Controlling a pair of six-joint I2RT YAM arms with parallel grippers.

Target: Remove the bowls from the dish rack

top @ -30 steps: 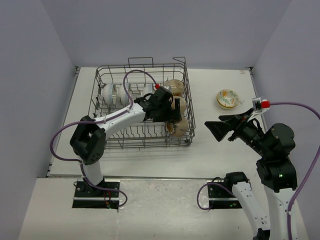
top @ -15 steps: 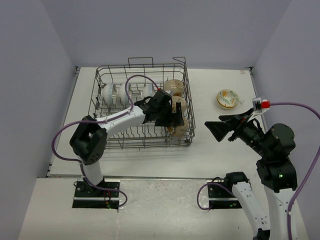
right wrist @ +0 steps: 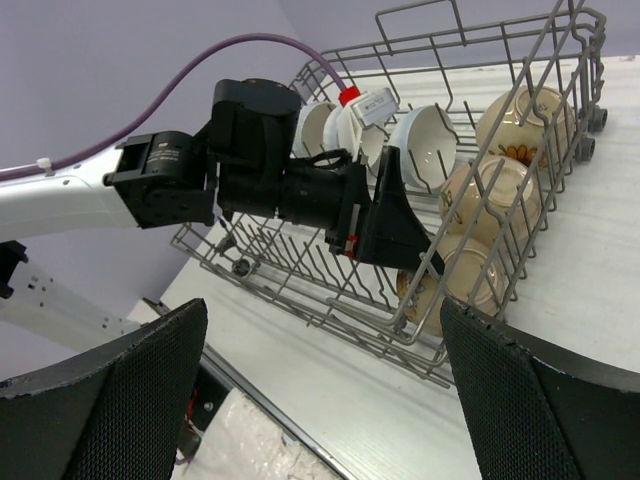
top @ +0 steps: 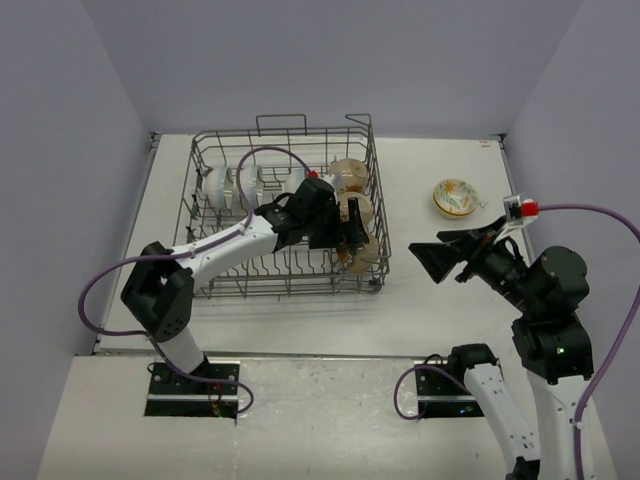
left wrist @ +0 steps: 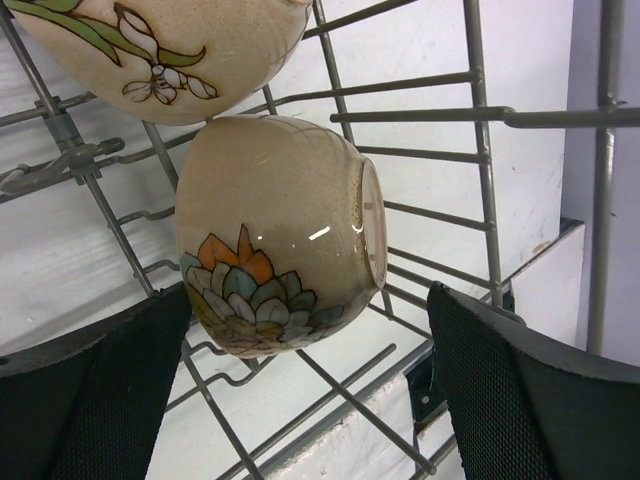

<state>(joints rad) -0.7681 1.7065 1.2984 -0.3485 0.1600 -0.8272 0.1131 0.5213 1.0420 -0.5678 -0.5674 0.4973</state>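
Note:
The grey wire dish rack [top: 215,285] stands mid-table. Three white bowls [top: 218,186] stand on edge at its left. Three tan floral bowls [top: 350,172] line its right end. My left gripper [top: 348,232] is inside the rack, open. In the left wrist view [left wrist: 310,400] its fingers [left wrist: 95,400] stand either side of the nearest tan bowl [left wrist: 280,235], apart from it. That bowl lies on its side, foot to the right. My right gripper [top: 440,258] is open and empty, above the table right of the rack. It also shows in the right wrist view [right wrist: 325,400].
A yellow-floral bowl [top: 453,196] sits on the table at the far right. A second tan floral bowl [left wrist: 160,40] sits just above the one between my left fingers. The rack's wire wall [left wrist: 480,150] runs close by the right finger. Grey walls enclose the table.
The left arm's elbow has swung to the left and lower. Its gripper stays open by the tan bowls at the rack's right end. The right arm has not moved.

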